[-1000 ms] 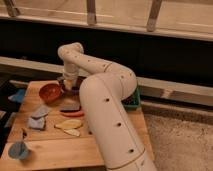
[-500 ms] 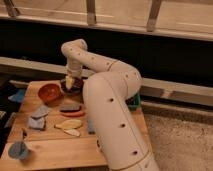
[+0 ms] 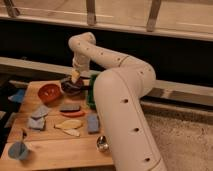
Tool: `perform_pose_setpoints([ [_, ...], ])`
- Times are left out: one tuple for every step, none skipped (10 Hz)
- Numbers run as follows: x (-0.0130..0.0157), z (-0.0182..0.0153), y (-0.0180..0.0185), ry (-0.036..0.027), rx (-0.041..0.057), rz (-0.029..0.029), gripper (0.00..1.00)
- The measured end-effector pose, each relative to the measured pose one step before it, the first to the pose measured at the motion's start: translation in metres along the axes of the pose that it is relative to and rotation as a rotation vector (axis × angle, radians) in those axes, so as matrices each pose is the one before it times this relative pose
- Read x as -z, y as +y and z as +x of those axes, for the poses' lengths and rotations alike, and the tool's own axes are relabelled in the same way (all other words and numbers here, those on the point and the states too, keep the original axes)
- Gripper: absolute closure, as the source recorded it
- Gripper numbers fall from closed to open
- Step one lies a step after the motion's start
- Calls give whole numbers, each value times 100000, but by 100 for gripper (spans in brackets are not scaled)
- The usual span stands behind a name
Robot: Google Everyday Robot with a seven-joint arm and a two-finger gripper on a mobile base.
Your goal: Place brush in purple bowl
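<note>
A: Where is the gripper [image 3: 75, 75] located?
B: It is positioned directly above the purple bowl [image 3: 73, 88], at the far edge of the wooden table [image 3: 55, 150].
A: Is anything held?
B: It cannot be told.
A: And the brush?
B: It cannot be made out with certainty. The bowl is placed just right of the orange-red bowl [image 3: 49, 92], with a green object [image 3: 92, 91] on its other side.

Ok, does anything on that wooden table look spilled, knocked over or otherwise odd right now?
Nothing stands out. The gripper hangs over the purple bowl, beside the orange-red bowl; the sponge pieces lie flat on the table.
</note>
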Motion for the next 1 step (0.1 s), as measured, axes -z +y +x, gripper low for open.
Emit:
perform_pose_setpoints([
  [-59,-194,253,-32,345,-205,28],
])
